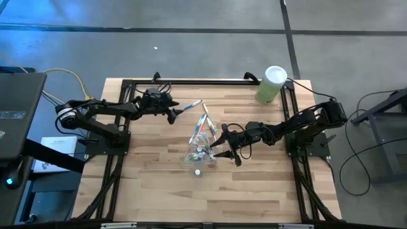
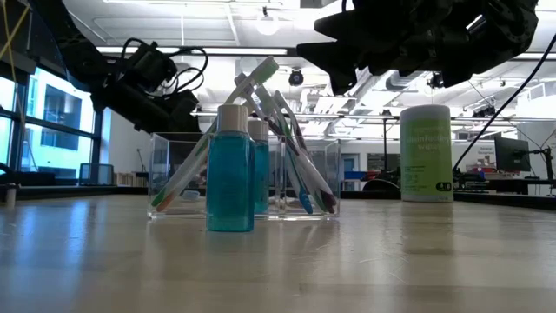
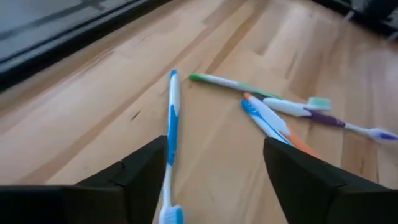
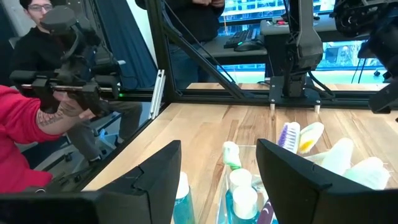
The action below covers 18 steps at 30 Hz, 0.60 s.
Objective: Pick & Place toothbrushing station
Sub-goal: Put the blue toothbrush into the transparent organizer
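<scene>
Left gripper [image 1: 180,112]: seen over the far left part of the table; its two dark fingers [image 3: 134,180] are held apart, and nothing is clamped between them.
Blue and white toothbrush [image 3: 171,134]: lying flat on the wood just inside one finger of the left gripper, its length running between the jaws; whether it is touched by that finger cannot be told.
Loose toothbrushes [image 3: 283,109]: a green one, a blue and white one, an orange and white one and a white and purple one are seen lying crossed on the table, ahead of the left jaws and apart from them.
Right gripper [image 1: 219,149]: placed just beside the clear holder [image 1: 199,151] near the table's middle; its jaws are spread, and nothing is gripped between them.
Clear holder: standing upright on the table, directly ahead of and below the open right jaws; several toothbrushes [image 2: 295,165] are leaned inside it, heads up.
Blue bottles [image 2: 231,169]: two white-capped bottles of blue liquid are seen upright at the holder, below the gap of the right jaws in the right wrist view.
Small white-capped item [image 1: 198,171]: seen on the table near the holder, on the side away from the left gripper.
Green canister [image 1: 271,84]: standing at the far right corner, well apart from both jaws.
Person [image 4: 28,118]: a red sleeve and a hand holding a dark device are seen beyond the table edge.
</scene>
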Motion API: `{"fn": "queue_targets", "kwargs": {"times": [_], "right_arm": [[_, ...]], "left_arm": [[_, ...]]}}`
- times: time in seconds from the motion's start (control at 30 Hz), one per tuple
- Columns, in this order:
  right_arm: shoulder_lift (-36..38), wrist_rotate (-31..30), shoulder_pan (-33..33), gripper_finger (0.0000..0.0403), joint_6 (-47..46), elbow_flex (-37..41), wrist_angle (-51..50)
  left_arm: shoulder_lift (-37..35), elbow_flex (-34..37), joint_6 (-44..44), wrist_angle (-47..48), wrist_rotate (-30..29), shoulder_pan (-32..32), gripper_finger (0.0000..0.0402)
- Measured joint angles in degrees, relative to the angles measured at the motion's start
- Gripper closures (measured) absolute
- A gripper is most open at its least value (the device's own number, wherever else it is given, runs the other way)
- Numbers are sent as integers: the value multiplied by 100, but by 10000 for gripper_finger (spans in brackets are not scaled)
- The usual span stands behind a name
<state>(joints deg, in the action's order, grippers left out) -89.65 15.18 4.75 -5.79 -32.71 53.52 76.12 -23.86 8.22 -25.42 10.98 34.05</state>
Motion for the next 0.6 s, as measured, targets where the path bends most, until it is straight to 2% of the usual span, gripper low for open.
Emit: {"fn": "queue_targets", "kwargs": {"times": [0.1, 0.23, 0.47, 0.6], "right_arm": [[0, 0, 0, 201, 1, 0, 2], [0, 0, 0, 201, 0, 0, -4], [0, -2, 0, 201, 1, 0, -17], [0, -2, 0, 201, 1, 0, -17]], "left_arm": [[0, 0, 459, 16, -76, -22, 117], [0, 0, 527, 282, -122, -72, 107], [178, 0, 223, 710, -1357, -410, 106], [427, 0, -3, 622, -1588, -637, 106]]}}
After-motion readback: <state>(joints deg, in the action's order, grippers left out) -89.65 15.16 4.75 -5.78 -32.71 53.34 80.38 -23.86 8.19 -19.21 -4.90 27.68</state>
